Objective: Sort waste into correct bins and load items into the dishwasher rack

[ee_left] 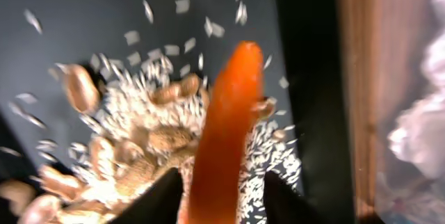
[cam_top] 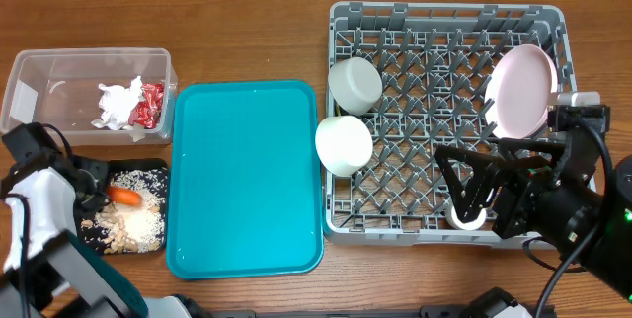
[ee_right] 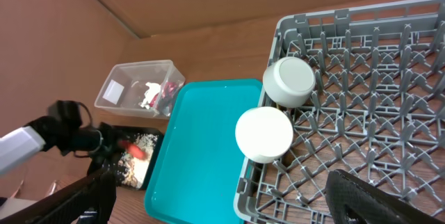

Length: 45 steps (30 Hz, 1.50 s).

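The small orange carrot [cam_top: 125,197] lies on beige food scraps [cam_top: 128,227] in the black tray [cam_top: 153,172]. My left gripper [cam_top: 102,198] is at the carrot's end. In the left wrist view its fingers [ee_left: 224,200] straddle the carrot [ee_left: 226,120], open, with a gap on the right side. The clear tub [cam_top: 59,56] holds the white napkin [cam_top: 118,103] and the red wrapper [cam_top: 150,109]. The grey rack [cam_top: 444,12] holds two white bowls [cam_top: 355,84] [cam_top: 344,144] and the pink plate [cam_top: 521,88]. My right gripper [cam_top: 484,199] hovers open and empty over the rack's front right. Spoon and fork are out of view.
The teal tray [cam_top: 247,180] lies between the black tray and the rack. A small white round thing [cam_top: 466,217] sits at the rack's front edge under my right arm. The tub stands directly behind the black tray.
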Motion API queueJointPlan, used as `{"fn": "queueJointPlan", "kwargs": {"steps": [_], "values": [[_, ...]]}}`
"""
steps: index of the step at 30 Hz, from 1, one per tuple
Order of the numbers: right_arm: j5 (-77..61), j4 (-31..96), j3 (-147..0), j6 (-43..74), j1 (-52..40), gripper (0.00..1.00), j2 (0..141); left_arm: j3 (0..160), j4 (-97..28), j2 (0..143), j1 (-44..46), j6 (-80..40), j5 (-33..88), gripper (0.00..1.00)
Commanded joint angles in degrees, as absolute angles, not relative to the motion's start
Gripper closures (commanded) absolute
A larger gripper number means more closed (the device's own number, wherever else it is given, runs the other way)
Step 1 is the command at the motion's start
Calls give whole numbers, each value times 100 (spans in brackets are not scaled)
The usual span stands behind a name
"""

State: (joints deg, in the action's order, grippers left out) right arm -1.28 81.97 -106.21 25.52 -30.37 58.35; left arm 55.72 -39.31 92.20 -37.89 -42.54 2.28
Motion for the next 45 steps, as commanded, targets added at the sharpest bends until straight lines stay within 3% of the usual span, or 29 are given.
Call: {"fn": "queueJointPlan", "kwargs": {"steps": [1,4,6,10,16,22,24,26,34,45], "values": [[-145,8173,-10728,2576,-3015,0,5822,5522,-3916,9284,-3798,-4552,735,54],[-148,8154,-10739,2576,-3015,0,5822,5564,-4104,9105,-3826,-4462,921,44],[-178,8152,-10779,2576,-3015,0,5822,5653,-4263,8899,-3865,-4281,1046,32],[-307,8145,-10969,2574,-3015,0,5822,6178,-4757,8307,-3909,-3332,1776,20],[-537,8114,-11316,2574,-3015,0,5822,7649,-6239,7474,-3715,-941,3542,20],[-499,8134,-11378,2532,-3015,0,5822,8969,-7913,6646,-2888,832,3686,21],[-423,8130,-11378,2534,-3015,0,5822,9198,-7996,6257,-2565,969,3559,18],[-257,8130,-11378,2534,-3015,0,5822,9301,-7990,5850,-2340,965,3312,0],[862,8130,-11367,2532,-3015,0,5824,9317,-8121,4661,-2231,965,2679,0],[556,8176,-11365,2539,-3015,0,5824,9310,-8121,4613,-2231,965,2679,0]]}}
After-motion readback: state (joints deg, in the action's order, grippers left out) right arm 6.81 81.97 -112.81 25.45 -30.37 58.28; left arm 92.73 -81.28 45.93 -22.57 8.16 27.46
